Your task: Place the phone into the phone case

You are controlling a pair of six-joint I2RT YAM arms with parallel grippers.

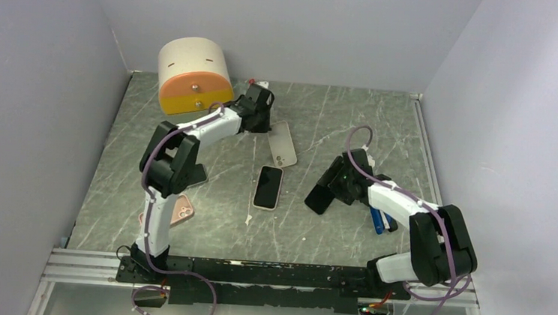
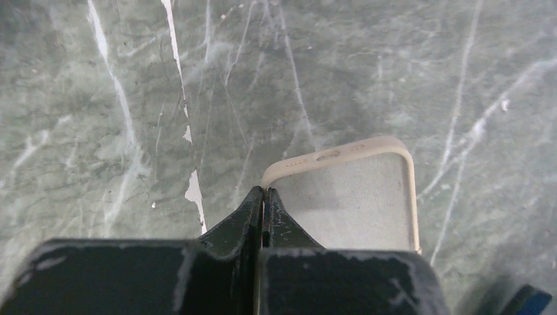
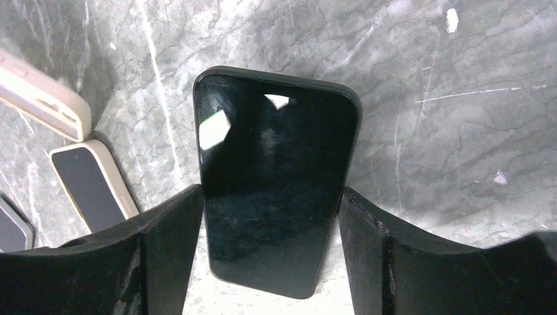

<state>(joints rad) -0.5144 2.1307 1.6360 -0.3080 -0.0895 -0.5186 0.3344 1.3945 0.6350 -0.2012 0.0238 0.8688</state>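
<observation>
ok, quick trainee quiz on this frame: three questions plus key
1. True or false: the left end effector is wide open.
2. The right end effector holds: A) black phone, B) pink phone, C) nothing?
3. What colour is the phone case at the left end effector's tip?
Key: 1 false, it is shut; 2 A; 3 beige.

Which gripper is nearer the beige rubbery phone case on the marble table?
Left. The left gripper is pinched shut on the corner rim of the beige rubbery phone case. The right gripper holds a black phone apart from it, to its right and nearer the bases.
</observation>
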